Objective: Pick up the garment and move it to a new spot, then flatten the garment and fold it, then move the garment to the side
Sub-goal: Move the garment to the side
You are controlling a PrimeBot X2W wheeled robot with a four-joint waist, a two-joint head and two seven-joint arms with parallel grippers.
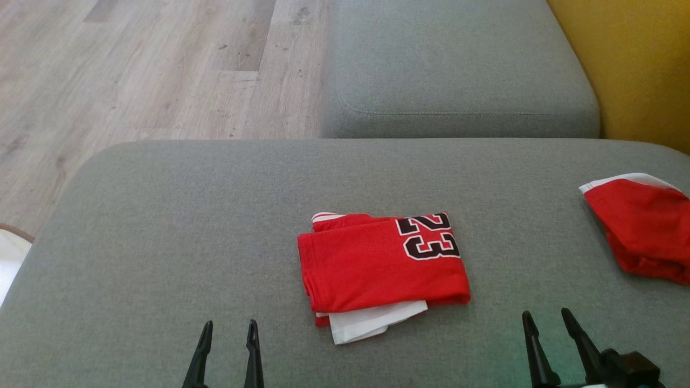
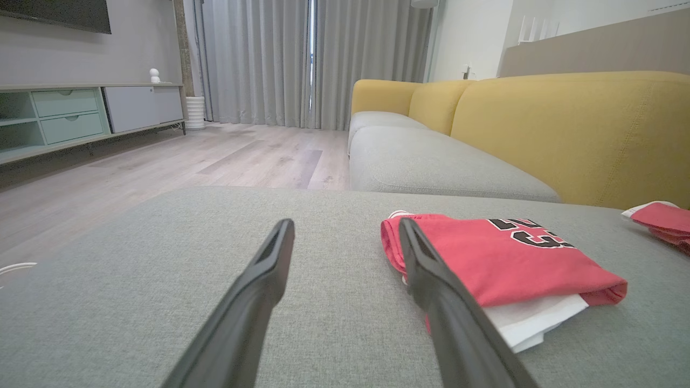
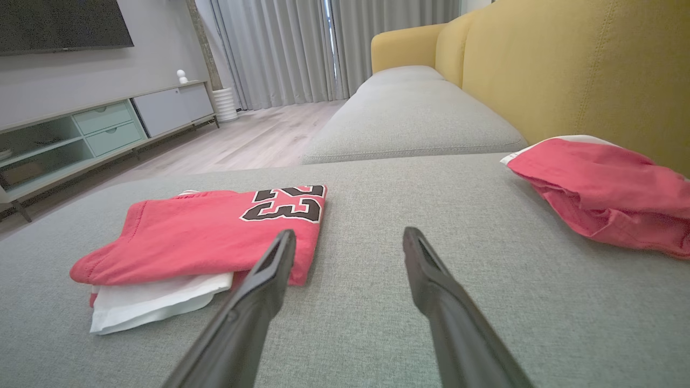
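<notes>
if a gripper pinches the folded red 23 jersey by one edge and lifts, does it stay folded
The folded red jersey is probably floppy: its thin layers sag at the edges, so a one-edge lift would likely unfold it. The white layer poking out underneath may slip loose.

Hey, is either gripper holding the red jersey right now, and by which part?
Nothing is held. The left gripper and right gripper are both open and empty, apart from the folded red jersey lying on the grey cushion.
</notes>
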